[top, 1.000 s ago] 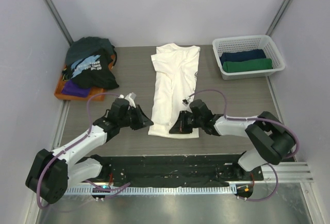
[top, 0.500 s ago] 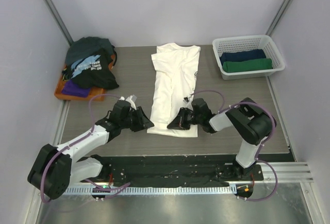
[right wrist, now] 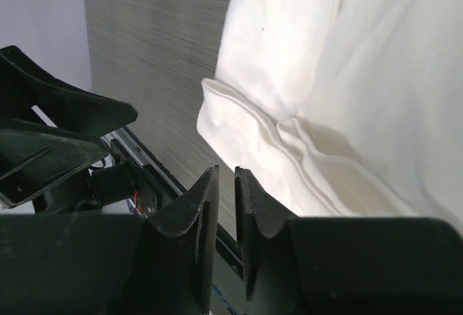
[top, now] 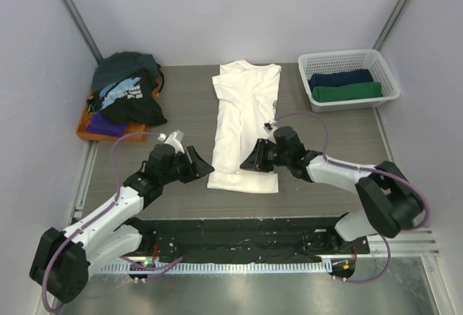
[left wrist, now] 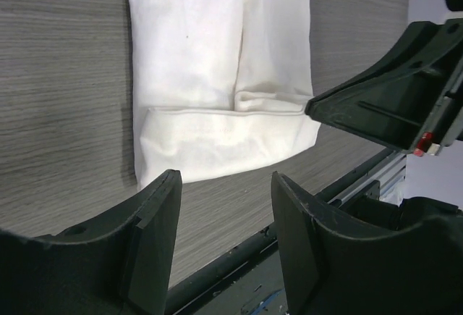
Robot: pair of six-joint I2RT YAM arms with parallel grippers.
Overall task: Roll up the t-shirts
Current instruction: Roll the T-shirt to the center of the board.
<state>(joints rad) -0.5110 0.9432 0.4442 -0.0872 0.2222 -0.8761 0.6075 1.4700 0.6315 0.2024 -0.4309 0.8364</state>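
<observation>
Counting six t-shirts in all: one cream-white t-shirt (top: 242, 123) spread flat at the middle of the table (top: 181, 105). Three heaped on the orange tray (top: 85, 132) at far left, namely a black tee (top: 134, 98) with pale-blue print, a dark teal tee (top: 126, 61) behind it and a purple tee (top: 108, 125) peeking out at the near edge. Two rolled in the white basket (top: 340, 58) at far right, a navy roll (top: 340, 78) behind a green roll (top: 347, 92). Two grippers besides. Cannot count the heap's lower layers for sure. Of the cream shirt's print, only a small dark mark to be made out at its right edge. Lying with its long axis near to far, collar end away from the arms, hem end toward them, the near hem turned up into one narrow fold. Left gripper (left wrist: 226, 185) hovering just off the shirt's near-left corner, fingers spread, gripping nothing. Right gripper (right wrist: 226, 177) over the near-right part of the fold, fingers almost together with a slim gap, pinching nothing. Cannot tell whether touching the cloth.
</observation>
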